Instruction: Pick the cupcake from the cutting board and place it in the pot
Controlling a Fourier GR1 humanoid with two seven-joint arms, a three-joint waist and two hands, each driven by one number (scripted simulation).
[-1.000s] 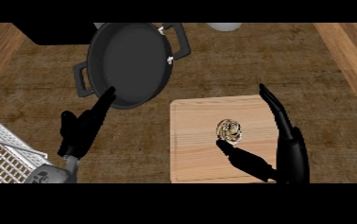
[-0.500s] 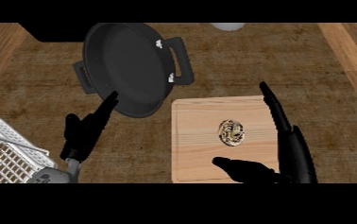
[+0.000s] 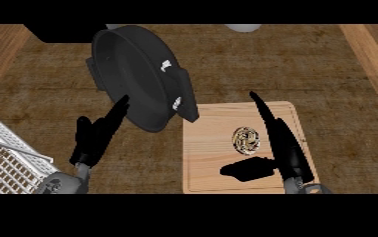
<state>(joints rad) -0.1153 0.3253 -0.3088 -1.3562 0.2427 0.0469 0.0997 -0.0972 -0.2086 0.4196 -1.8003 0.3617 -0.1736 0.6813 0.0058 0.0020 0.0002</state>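
**Two open hands, cupcake on the board**

Both hands show at the lower edge with nothing held. The cupcake (image 3: 246, 139) sits on the cutting board (image 3: 214, 171), right of its middle and near the upper half. The right hand (image 3: 284, 148) lies over the board's right side, fingers straight and pointing up the view, thumb spread wide to the left below the cupcake; the fingers pass just beside the cupcake's right edge. The left hand (image 3: 96, 138) is over the brown counter (image 3: 310, 66), fingers straight, tips reaching the pot's lower rim. The pot (image 3: 136, 81) lies up and left of the board, one handle overlapping the board's top left corner. A white rack (image 3: 18, 161) shows at lower left.
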